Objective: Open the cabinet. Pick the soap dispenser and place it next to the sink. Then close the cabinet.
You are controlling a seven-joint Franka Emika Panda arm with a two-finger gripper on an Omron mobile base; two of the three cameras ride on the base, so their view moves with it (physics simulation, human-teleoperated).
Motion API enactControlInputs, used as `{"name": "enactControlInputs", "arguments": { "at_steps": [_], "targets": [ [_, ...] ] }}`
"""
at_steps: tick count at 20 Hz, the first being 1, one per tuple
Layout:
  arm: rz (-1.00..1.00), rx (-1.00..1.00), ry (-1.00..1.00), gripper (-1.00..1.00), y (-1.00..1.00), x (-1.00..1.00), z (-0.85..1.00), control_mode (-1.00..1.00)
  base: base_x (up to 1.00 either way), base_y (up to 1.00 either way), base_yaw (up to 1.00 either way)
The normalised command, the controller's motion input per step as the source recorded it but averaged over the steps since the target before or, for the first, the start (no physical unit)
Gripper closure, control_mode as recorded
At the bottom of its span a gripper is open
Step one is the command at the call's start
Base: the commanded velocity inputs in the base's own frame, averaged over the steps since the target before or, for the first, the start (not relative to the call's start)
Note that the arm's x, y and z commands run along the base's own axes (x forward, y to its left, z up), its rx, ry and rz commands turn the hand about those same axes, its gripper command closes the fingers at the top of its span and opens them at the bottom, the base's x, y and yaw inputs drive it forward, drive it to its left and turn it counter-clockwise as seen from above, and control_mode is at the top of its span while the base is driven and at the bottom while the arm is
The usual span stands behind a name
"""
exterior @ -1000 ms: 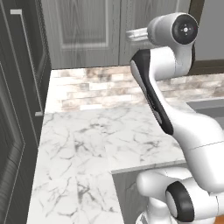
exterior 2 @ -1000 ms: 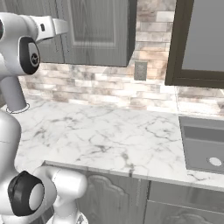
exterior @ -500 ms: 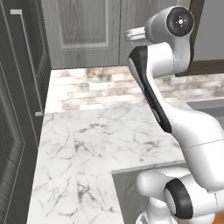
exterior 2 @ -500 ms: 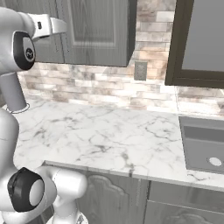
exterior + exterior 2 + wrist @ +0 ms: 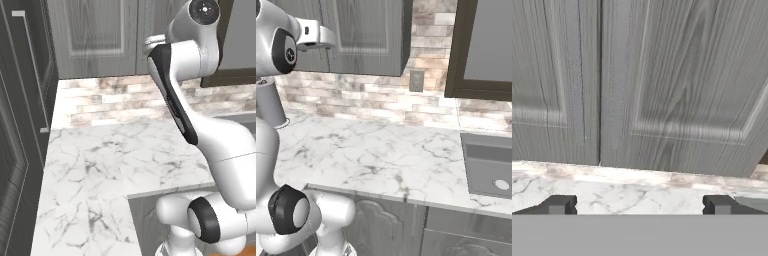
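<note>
The gripper (image 5: pixel 639 205), fingers spread wide and empty, faces the closed cabinet (image 5: pixel 662 75) doors above bare countertop (image 5: pixel 381 160); the sink (image 5: pixel 488 165) is cut off at far right.

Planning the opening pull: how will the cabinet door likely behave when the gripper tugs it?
The cabinet doors look like stiff wood panels, so likely rigid, swinging on hinges. No handle shows, so the open gripper may slip on the flat face.
</note>
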Motion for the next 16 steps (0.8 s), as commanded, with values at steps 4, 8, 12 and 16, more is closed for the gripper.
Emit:
{"name": "enactControlInputs", "arguments": {
  "at_steps": [4, 8, 12, 16],
  "targets": [
    [0.0, 0.1, 0.19, -1.0, 0.0, 0.0, 0.0, -1.0, 0.0, 0.0, 0.0],
    [0.0, 0.06, 0.02, -1.0, 0.0, 0.16, -0.05, -1.0, 0.0, 0.0, 0.0],
    [0.0, 0.05, -0.08, -1.0, 0.0, 0.25, -0.12, -1.0, 0.0, 0.0, 0.0],
    [0.0, 0.0, -0.22, -1.0, 0.0, 0.25, 0.0, -1.0, 0.0, 0.0, 0.0]
  ]
}}
